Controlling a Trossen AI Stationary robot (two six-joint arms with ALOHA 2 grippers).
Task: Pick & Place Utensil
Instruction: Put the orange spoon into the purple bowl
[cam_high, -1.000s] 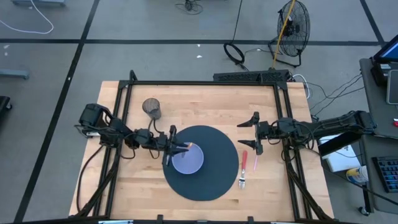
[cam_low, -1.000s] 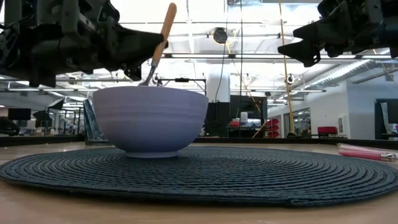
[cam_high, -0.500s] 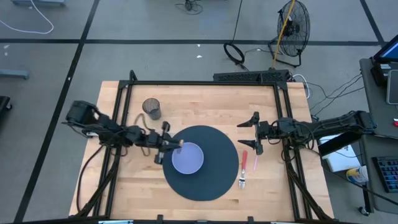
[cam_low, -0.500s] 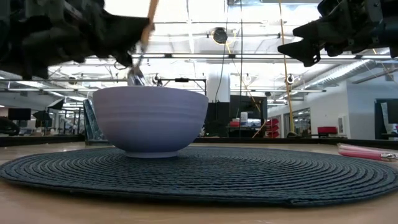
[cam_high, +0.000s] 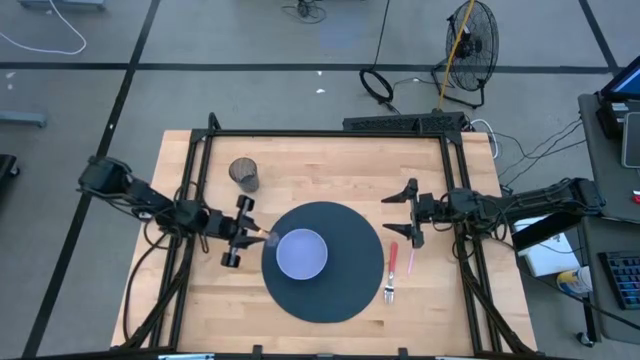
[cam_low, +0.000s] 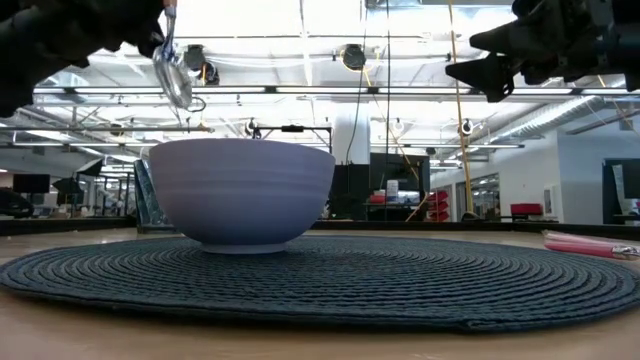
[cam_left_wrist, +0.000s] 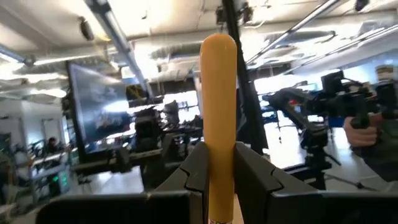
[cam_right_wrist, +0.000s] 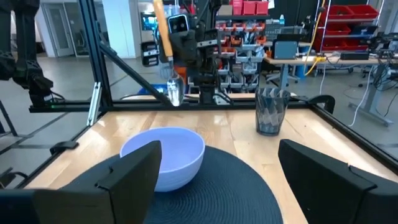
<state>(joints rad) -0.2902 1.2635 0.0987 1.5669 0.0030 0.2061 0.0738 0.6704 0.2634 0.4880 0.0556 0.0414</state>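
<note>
Over the table's left half, seen from above, the left claw (cam_high: 243, 234) grips a spoon (cam_high: 266, 237) just beside the bowl (cam_high: 301, 254), clear of its rim for carrying; the right claw (cam_high: 409, 212) waits wide open near the mat (cam_high: 350, 290); at table height, the spoon's head (cam_low: 175, 75) hangs downward above the bowl's edge; the left wrist view shows the handle (cam_left_wrist: 218, 118) pinched upright between both fingers (cam_left_wrist: 193, 168).

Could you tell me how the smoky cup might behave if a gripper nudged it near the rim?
The smoky cup stands upright, tall and narrow, so a high push would probably tip it. Its see-through patterned wall suggests it is light and would slide easily on the smooth wooden table.
</note>
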